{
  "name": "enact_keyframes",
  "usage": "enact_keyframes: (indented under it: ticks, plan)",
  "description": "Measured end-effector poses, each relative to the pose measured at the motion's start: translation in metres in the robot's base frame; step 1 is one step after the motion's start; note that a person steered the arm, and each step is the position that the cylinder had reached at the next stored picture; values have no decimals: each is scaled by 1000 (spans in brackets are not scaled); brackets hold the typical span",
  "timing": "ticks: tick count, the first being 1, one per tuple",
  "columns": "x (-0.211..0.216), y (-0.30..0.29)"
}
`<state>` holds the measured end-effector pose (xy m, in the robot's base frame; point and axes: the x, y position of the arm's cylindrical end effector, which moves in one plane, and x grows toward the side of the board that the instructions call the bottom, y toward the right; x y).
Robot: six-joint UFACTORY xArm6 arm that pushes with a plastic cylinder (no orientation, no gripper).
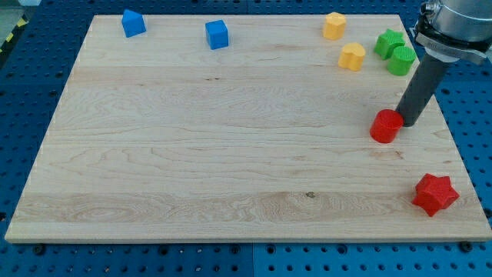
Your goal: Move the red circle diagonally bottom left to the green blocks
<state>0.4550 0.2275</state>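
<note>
The red circle (385,127) lies on the wooden board (231,154) at the right, well below the green blocks. My tip (407,121) touches its upper right side. The green star (388,42) and the green circle (401,60) sit together near the view's top right corner, apart from the red circle.
Two yellow blocks (334,25) (352,56) lie left of the green ones. Two blue blocks (134,23) (217,34) sit along the top edge at the left. A red star (434,194) lies near the bottom right corner. The arm's body (457,23) hangs over the top right.
</note>
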Motion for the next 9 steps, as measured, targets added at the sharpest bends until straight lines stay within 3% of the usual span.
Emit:
enact_keyframes:
  ticks: [2, 6, 8, 9]
  plan:
    - [18, -57]
    - [110, -152]
    - [114, -177]
    - [108, -158]
